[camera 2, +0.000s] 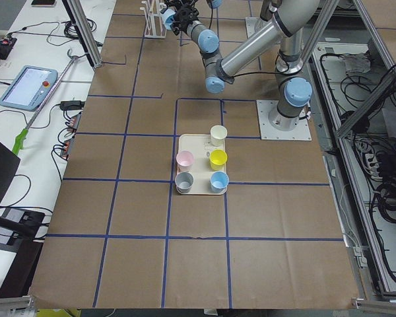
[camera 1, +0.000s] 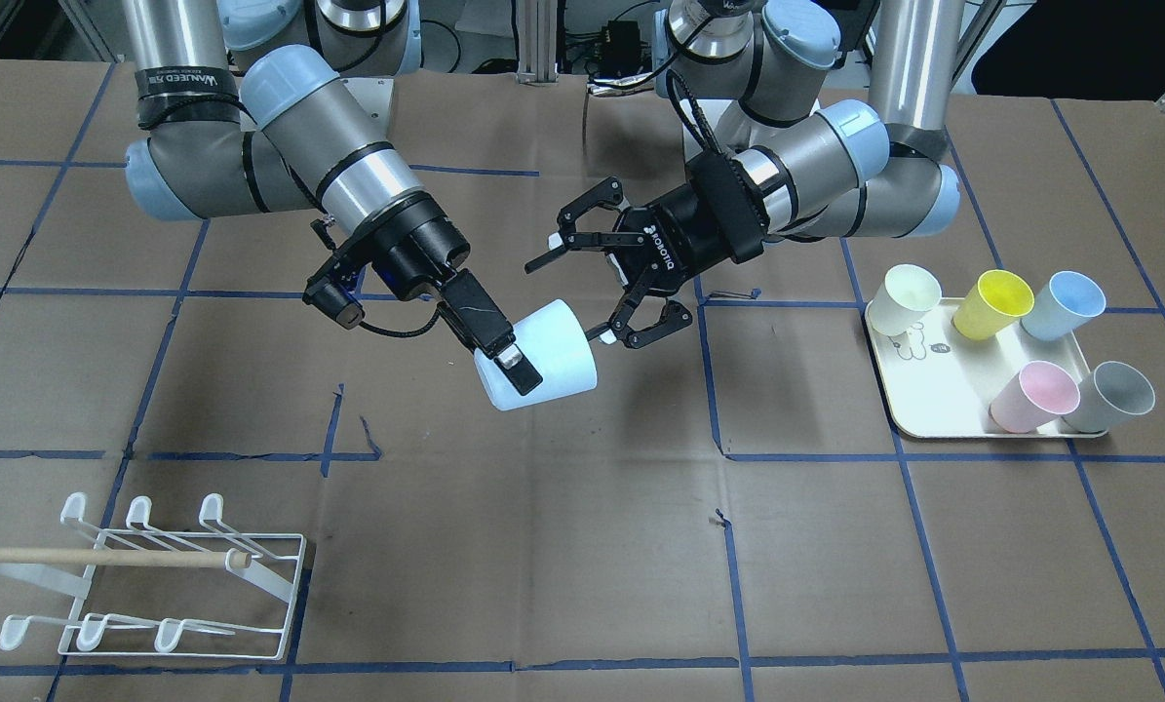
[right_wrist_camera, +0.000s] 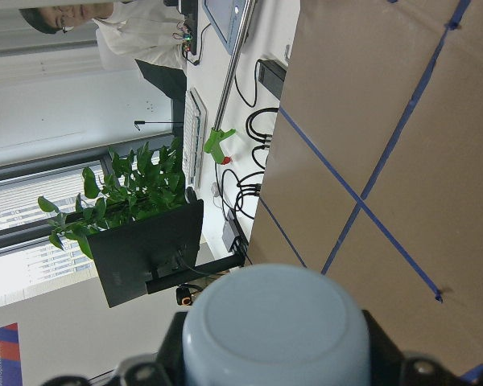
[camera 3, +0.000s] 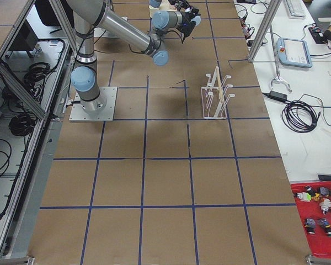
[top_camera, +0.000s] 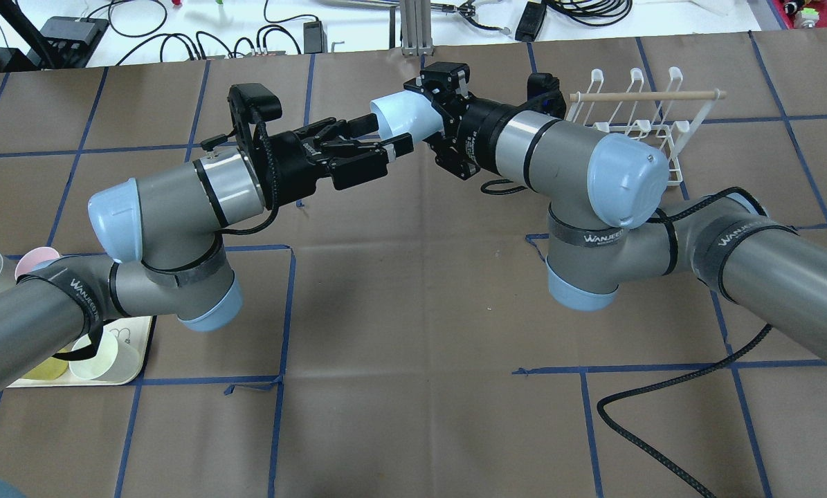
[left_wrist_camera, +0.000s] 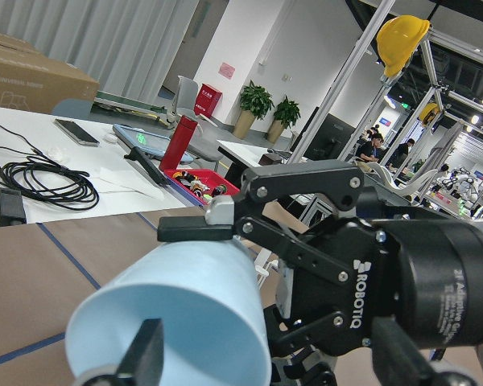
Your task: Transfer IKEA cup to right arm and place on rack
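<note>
A pale blue cup [camera 1: 553, 356] hangs on its side above the table's middle. My right gripper [camera 1: 525, 372] is shut on it, one finger [camera 1: 506, 353] across its wall. In the overhead view the cup [top_camera: 405, 111] sticks out of the right gripper [top_camera: 432, 109] toward my left gripper [top_camera: 394, 131]. The left gripper [camera 1: 566, 298] is open, its jaws spread beside the cup's end, not touching it. The left wrist view shows the cup [left_wrist_camera: 177, 322] close up. The right wrist view shows its round end [right_wrist_camera: 278, 330]. The white wire rack [camera 1: 153, 575] stands apart on the right arm's side.
A cream tray [camera 1: 933, 395] on my left side holds several cups: cream, yellow, blue, pink and grey. The rack [top_camera: 634, 117] sits just behind the right arm's elbow in the overhead view. A black cable [top_camera: 662, 408] hangs from the right arm above the brown table cover.
</note>
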Tool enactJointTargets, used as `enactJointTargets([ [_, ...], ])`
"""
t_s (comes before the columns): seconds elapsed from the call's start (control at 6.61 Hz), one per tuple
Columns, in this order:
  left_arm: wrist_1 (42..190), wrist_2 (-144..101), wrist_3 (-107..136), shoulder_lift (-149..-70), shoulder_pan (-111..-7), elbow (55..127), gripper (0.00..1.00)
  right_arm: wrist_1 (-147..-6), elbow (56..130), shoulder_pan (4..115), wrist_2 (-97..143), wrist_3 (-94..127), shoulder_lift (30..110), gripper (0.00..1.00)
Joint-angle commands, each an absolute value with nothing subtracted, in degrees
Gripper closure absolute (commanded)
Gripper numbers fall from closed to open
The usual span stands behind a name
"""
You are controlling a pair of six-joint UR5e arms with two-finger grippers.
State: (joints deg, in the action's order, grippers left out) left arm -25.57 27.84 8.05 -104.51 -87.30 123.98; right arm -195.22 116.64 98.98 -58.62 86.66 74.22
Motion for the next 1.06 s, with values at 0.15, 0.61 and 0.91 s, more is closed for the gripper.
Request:
enactJointTargets([
  [0.15, -24.4, 23.3, 8.1, -97.5, -76.7, 133.0, 0.02, -195.8, 114.8, 96.1, -59.5, 79.5, 73.8, 0.7],
  [0.61, -1.8, 32.1, 7.9, -94.5, -75.8, 126.6, 0.03, -195.9, 114.3, 90.2, -65.2, 35.1, 73.8, 0.73],
  [0.91, 11.4, 41.3, 7.8, -94.9, -76.8, 121.6, 0.03, -200.6, 113.6, 86.9, -72.7, 11.8, 72.1, 0.73],
])
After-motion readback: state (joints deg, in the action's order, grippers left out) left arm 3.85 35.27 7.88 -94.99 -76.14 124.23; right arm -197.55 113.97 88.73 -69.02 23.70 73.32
